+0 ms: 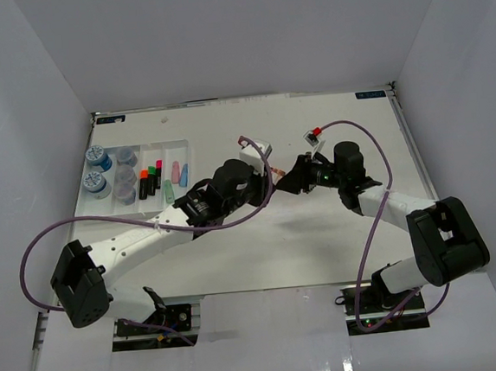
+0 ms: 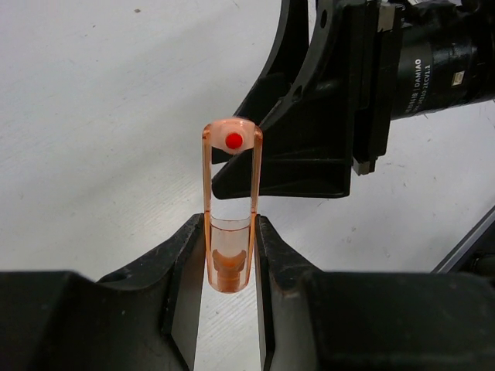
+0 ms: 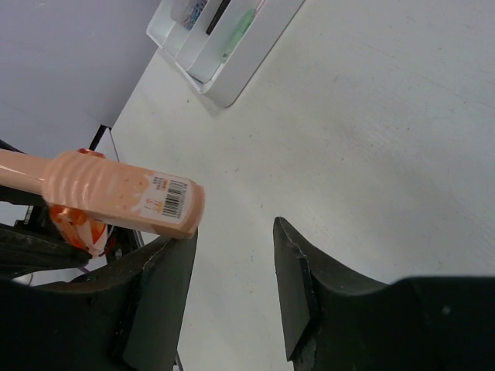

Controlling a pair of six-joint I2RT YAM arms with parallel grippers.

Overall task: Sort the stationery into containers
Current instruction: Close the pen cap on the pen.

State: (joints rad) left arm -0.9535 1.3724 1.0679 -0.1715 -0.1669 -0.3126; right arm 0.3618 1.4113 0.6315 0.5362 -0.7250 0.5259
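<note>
A pastel orange marker (image 2: 230, 147) with a clear orange cap stands between the fingers of my left gripper (image 2: 230, 232), which is shut on its cap end above the table. In the right wrist view the marker's barcoded body (image 3: 116, 193) lies just past the left finger of my right gripper (image 3: 232, 232), which is open with nothing between its jaws. From above, both grippers meet at mid-table, left (image 1: 268, 170) and right (image 1: 291, 182). The white divided tray (image 1: 181, 145) sits at the far left. It holds blue-lidded jars (image 1: 97, 155), clear grey jars (image 1: 125, 174), highlighters (image 1: 148, 182) and pastel markers (image 1: 177, 170).
White walls enclose the table on three sides. The tray's corner (image 3: 224, 85) shows at the top of the right wrist view. Purple cables (image 1: 77, 222) loop from both arms over the near table.
</note>
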